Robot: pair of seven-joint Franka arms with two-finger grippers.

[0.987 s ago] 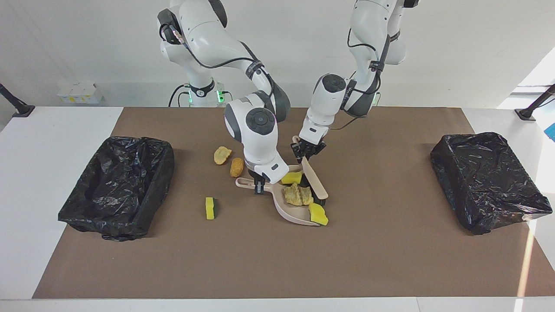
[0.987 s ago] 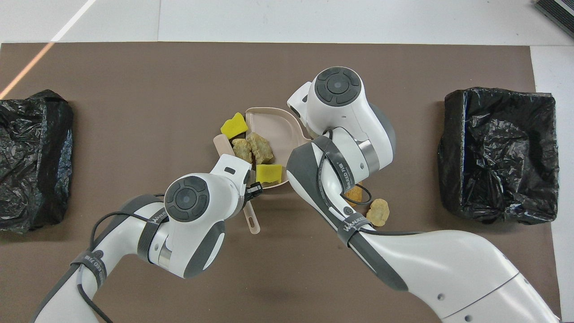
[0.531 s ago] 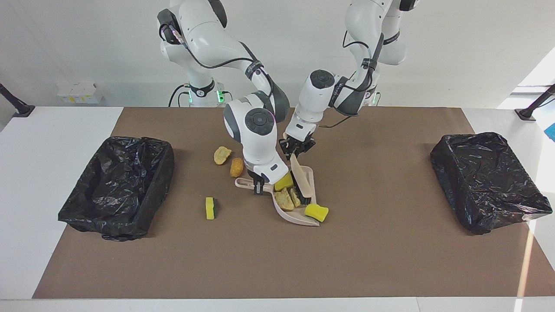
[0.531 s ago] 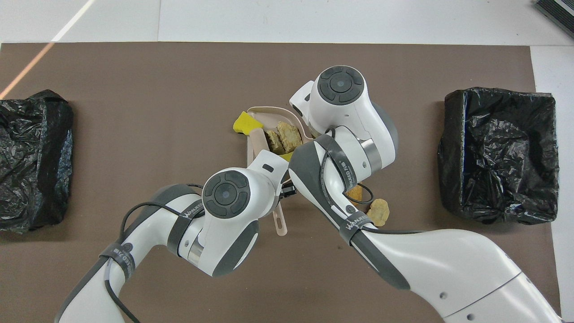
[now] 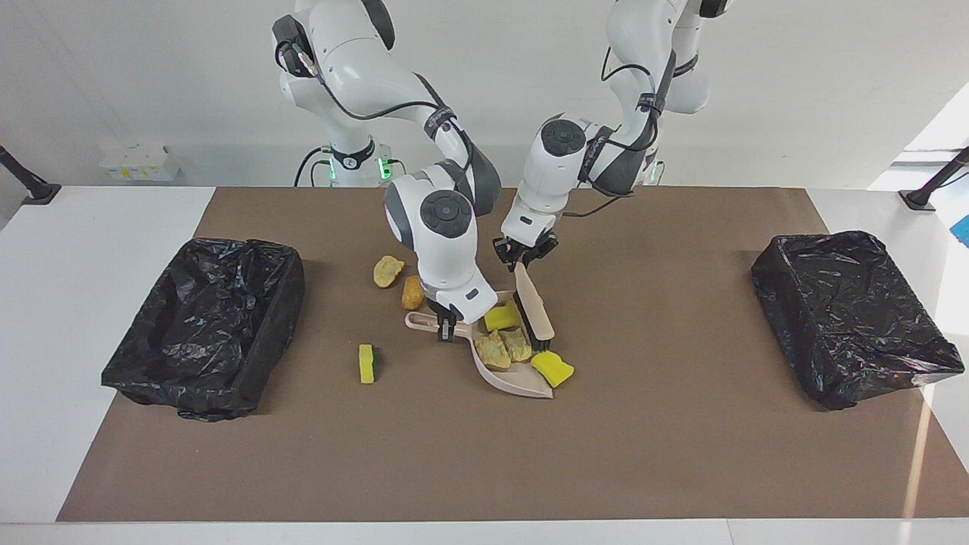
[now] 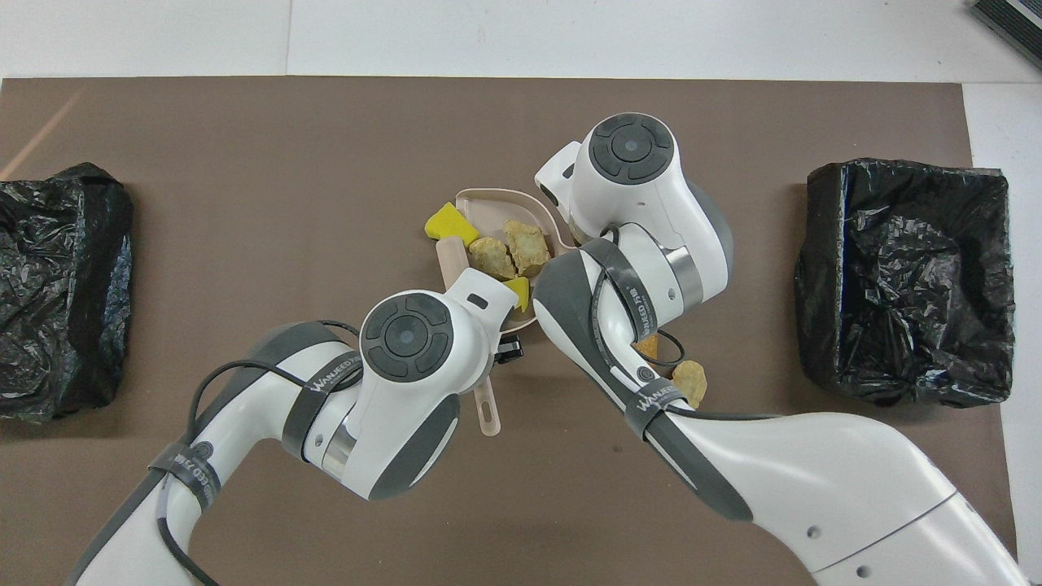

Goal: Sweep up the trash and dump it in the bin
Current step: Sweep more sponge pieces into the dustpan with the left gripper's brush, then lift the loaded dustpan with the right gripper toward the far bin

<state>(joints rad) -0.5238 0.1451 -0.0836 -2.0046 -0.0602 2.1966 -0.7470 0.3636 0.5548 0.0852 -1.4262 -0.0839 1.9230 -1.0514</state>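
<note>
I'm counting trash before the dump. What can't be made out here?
Green-backed sponge: hidden overhead by the right arm.
Orange-brown lump: overhead, mostly covered by the right arm.
Right hand on the dustpan handle: overhead, hidden by its own wrist.
Bin at the left arm's end: overhead, cut off by the picture's edge.

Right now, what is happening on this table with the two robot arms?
The right gripper holds the dustpan by its handle, and the left gripper holds the brush, sweeping trash into the pan. Two tan lumps and a yellow sponge piece lie in the pan; another sponge piece sits at its lip. Three pieces remain on the mat. Both black-lined bins wait.
</note>
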